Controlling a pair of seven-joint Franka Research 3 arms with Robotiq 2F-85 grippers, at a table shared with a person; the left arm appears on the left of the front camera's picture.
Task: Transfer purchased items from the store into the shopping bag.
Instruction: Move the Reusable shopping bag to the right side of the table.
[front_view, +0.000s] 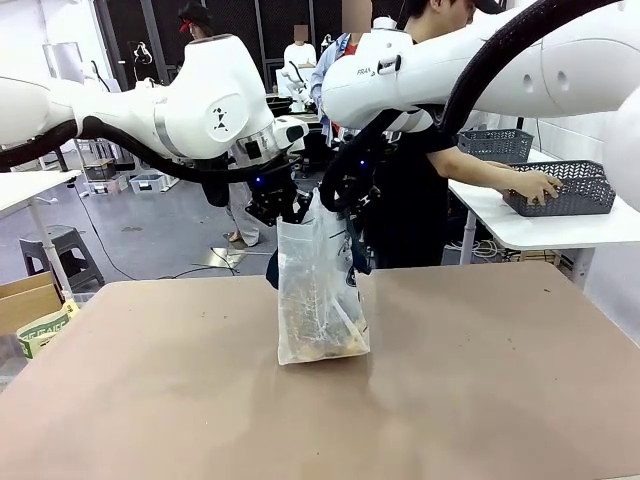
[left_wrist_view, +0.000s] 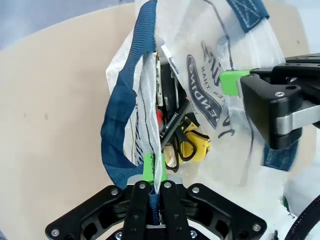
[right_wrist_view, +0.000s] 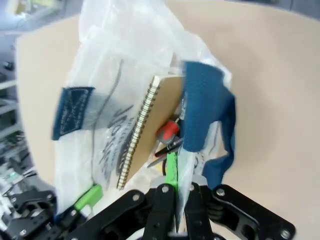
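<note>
The shopping bag (front_view: 320, 290), translucent with navy handles, stands upright mid-table, held at its top from both sides. My left gripper (front_view: 287, 208) is shut on the left rim, and my right gripper (front_view: 336, 198) is shut on the right rim. In the left wrist view my fingers (left_wrist_view: 154, 171) pinch the plastic beside a navy handle (left_wrist_view: 122, 115). Black-handled scissors (left_wrist_view: 192, 145) and dark goods lie inside. In the right wrist view my gripper (right_wrist_view: 176, 172) clamps the rim. A brown spiral notebook (right_wrist_view: 155, 120) and a red-handled tool (right_wrist_view: 167, 131) are inside. The purchased items (front_view: 325, 340) show tan through the bag's bottom.
A person stands behind the table with a hand (front_view: 535, 185) on a dark grey lattice basket (front_view: 565, 190) on a white side table (front_view: 560, 232). A second basket (front_view: 495, 144) sits farther back. A cardboard box (front_view: 30, 305) is by the table's left edge.
</note>
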